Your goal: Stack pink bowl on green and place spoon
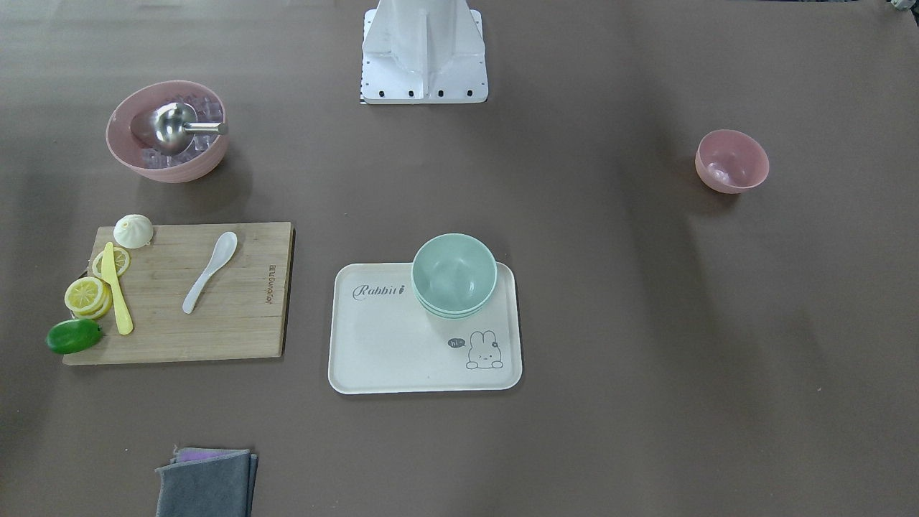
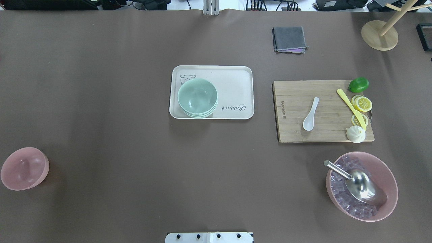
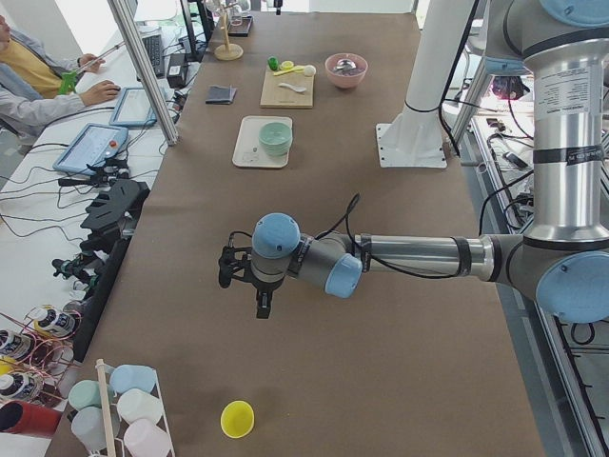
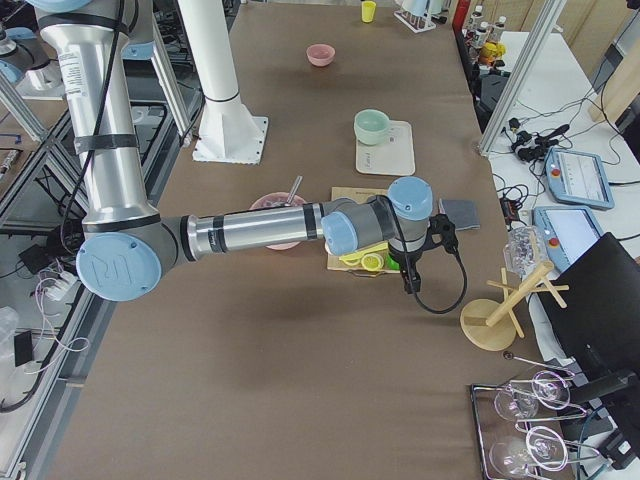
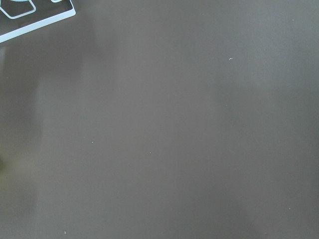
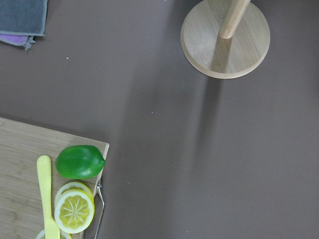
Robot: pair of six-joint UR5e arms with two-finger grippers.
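Note:
A small pink bowl point(image 1: 731, 161) stands empty on the table on my left side point(image 2: 24, 168). A stack of green bowls point(image 1: 454, 274) sits on a white rabbit tray point(image 1: 388, 352) at mid-table point(image 2: 197, 97). A white spoon point(image 1: 210, 271) lies on a wooden cutting board point(image 2: 311, 114). My left gripper point(image 3: 231, 269) and right gripper point(image 4: 437, 235) show only in the side views, high above the table and far from these things. Both are open.
A large pink bowl point(image 2: 361, 185) holds ice cubes and a metal scoop. The cutting board point(image 1: 237, 330) also carries lemon slices, a yellow knife, a lime point(image 6: 79, 161) and a bun. A grey cloth point(image 2: 289, 39) and a wooden stand point(image 6: 225, 44) sit at the far right.

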